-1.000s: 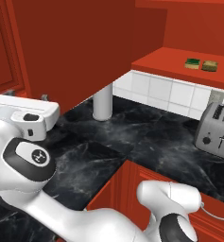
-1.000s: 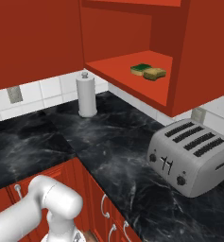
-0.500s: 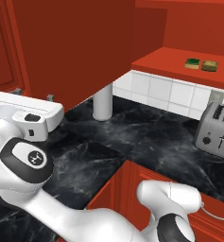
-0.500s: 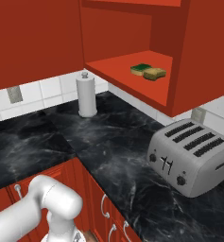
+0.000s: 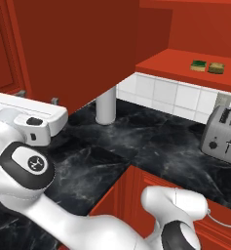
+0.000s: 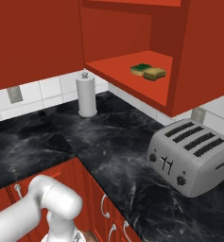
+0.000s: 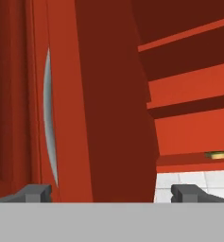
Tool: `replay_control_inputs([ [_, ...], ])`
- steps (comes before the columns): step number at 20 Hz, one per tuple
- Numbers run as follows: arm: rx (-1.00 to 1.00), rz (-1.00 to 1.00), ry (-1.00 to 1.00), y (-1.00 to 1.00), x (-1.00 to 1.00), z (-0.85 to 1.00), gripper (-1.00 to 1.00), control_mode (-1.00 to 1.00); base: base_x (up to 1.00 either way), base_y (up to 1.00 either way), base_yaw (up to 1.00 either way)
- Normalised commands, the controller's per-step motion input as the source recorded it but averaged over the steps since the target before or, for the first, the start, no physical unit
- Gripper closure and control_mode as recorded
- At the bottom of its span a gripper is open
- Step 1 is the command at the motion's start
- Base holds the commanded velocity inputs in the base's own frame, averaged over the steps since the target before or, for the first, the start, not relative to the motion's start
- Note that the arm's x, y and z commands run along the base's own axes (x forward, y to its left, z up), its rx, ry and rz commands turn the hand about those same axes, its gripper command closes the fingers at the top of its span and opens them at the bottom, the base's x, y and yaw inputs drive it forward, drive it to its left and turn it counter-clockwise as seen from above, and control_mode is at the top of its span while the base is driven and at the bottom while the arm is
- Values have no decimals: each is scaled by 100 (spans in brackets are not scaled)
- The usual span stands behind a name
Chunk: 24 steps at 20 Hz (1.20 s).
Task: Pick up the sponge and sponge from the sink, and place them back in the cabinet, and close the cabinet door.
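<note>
Both sponges, the green-and-yellow sponge (image 6: 141,69) and the tan sponge (image 6: 154,73), lie side by side on the red shelf (image 6: 127,75) of the cabinet (image 6: 179,47) in the upper middle of the right base view, so what remains to handle is the cabinet door (image 7: 108,104), which fills the centre of the hand view with its silver handle (image 7: 49,118) at the left. The gripper (image 7: 111,193) stands wide open with nothing in it, one fingertip at each side of the door edge at the bottom of the hand view. I judge the door to be stiff, light on its hinges and rather slippery because it is glossy, so it is better to push flat on its outer face near the free edge than to pinch it.
</note>
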Motion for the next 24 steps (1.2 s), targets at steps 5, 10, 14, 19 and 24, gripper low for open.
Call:
replay_control_inputs([
  [5,0,-3,0,-1,14,0,-100,-100,0,0,0],
  [10,0,0,0,0,15,-1,-100,-100,0,0,0],
  [14,0,0,-1,-9,6,-1,-100,-100,0,0,0],
  [19,0,-1,-3,-37,0,0,-100,-100,0,0,0],
  [24,0,-6,-4,-53,-9,0,-100,-100,0,0,0],
])
